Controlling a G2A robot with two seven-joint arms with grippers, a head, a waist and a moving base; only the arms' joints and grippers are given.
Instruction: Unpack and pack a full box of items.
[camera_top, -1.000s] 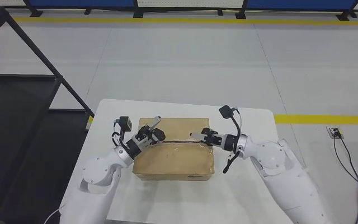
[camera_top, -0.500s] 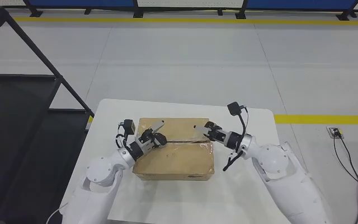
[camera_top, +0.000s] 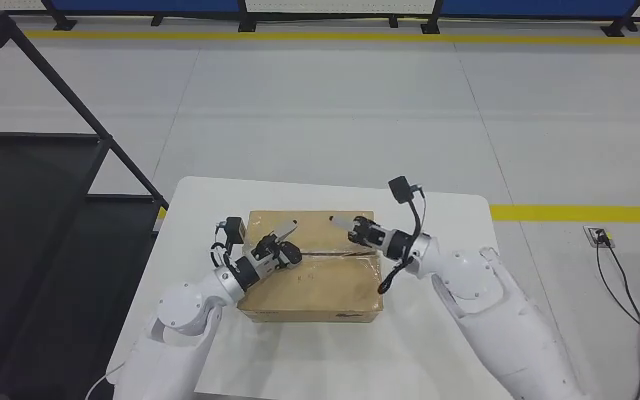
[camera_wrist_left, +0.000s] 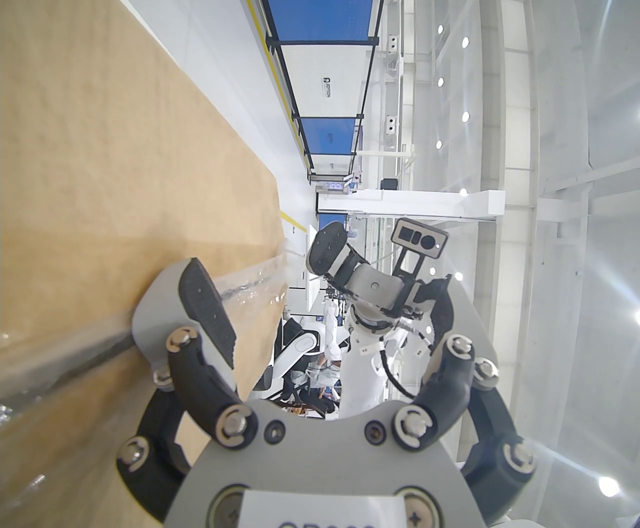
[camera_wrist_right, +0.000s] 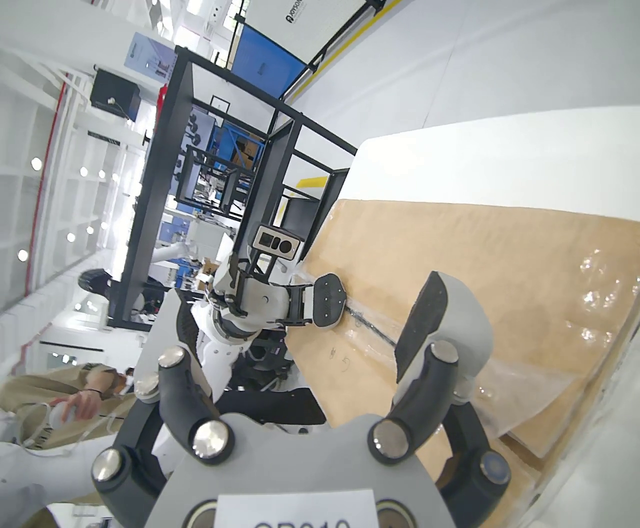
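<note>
**A:** Where is the load, and how will it handle?

**B:** The brown cardboard box (camera_top: 318, 288) lies flat in the middle of the white worktop (camera_top: 330, 360). Its two top flaps are shut and meet at a centre seam under a strip of clear tape (camera_top: 322, 255). I'd judge the board stiff but easy to dent. If it really is full, it is probably too heavy to lift by a flap.

**A:** So where should it be gripped?

**B:** At the seam. The tape looks glossy and wrinkled, so it is likely slippery. A fingertip would do better catching a flap edge or a loose tape end than pinching the film.

**A:** And the grippers?

**B:** The left gripper (camera_top: 283, 240) is spread wide at the seam's left end, with one pad resting against the box top beside the tape and nothing held. The right gripper (camera_top: 348, 228) is also released and empty, over the far flap near the seam's right end. I can't tell whether its lower finger touches the cardboard.
</note>
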